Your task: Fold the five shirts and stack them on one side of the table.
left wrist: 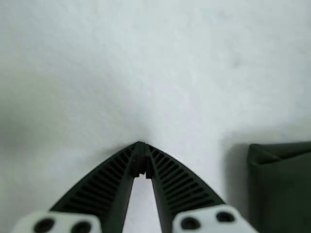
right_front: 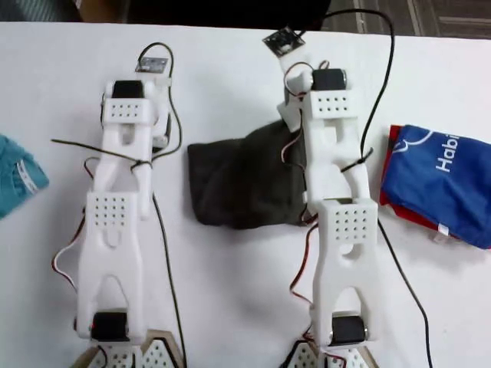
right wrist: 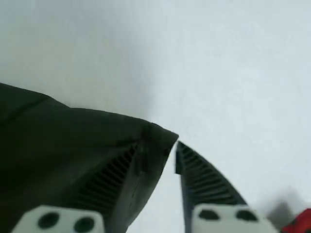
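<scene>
The dark grey cloth shirt (right_front: 238,180) lies on the white desk (right_front: 230,307) between the arms. The right hand (right wrist: 161,148), slightly spread at its corner, should pinch deep before folding. The left hand (left wrist: 140,147), pressed together, rests beside it.

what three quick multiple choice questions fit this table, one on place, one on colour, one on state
1. Where does the dark grey cloth shirt lie? A in a basket; B in the middle of the white table; C on the floor.
2. What colour lies under the folded blue cloth shirt? A red; B yellow; C white.
3. How is the left pincer? A wide open; B shut on a shirt; C shut, holding nothing.
Key: B, it lies mid-table in the high view; A, the red cloth shirt peeks out beneath; C, its tips meet over bare table.
</scene>
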